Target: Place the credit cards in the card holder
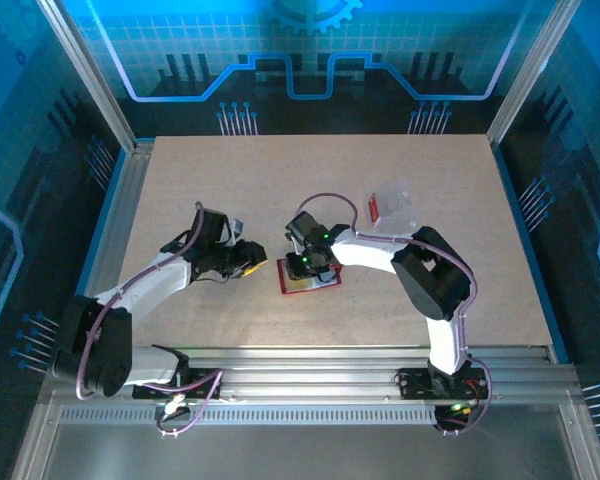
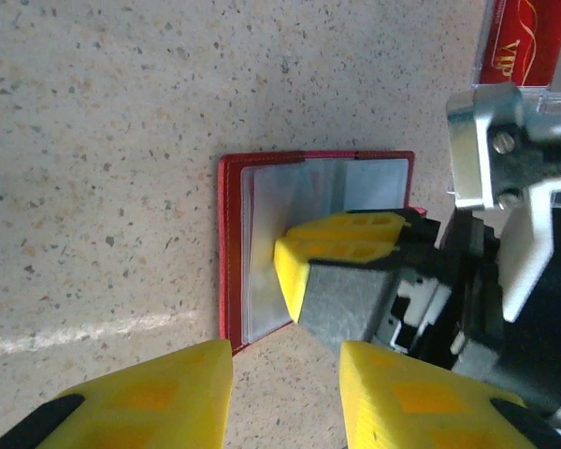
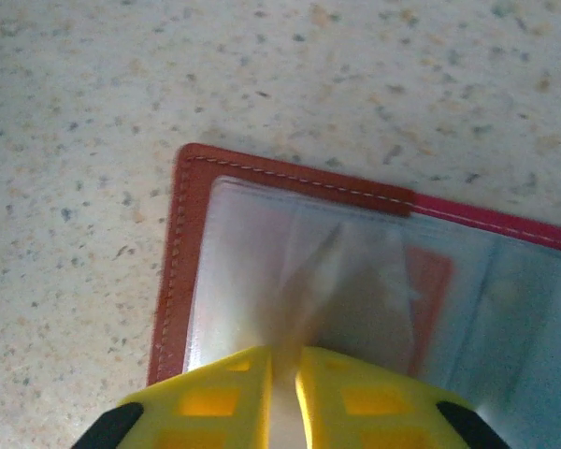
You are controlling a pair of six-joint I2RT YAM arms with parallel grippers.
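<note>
Right gripper (image 3: 282,374) first: the yellow fingers are pinched almost together, and something pale shows in the slit between them. Card or the holder's pocket? I can't tell from this angle.

Right under those tips lies the small red folding card holder (image 3: 179,253), spread open and flat on the speckled beige table (image 1: 230,180), with its clear glossy pockets facing up.

Over to the left gripper (image 2: 285,398), which hovers just beside the holder's edge. Its jaws are partly apart and there is nothing between them.

My read is that the feeding-in step is still to come, and it wants a shallow angle. The card should line up square with a pocket mouth and slide rather than push, since that slick plastic looks ready to buckle. The holder sits loose on the table, so it may skid. The free left gripper pressing down on the red stitched border would steady it.

Now the contents. Through one pocket of the card holder a reddish-orange patch shows, possibly a card already seated, though I can't be sure. Well apart, towards the far right of the table, sits a clear plastic box (image 1: 395,203), and inside it is a thin red card (image 2: 522,42) with gold lettering, yet to be fetched
</note>
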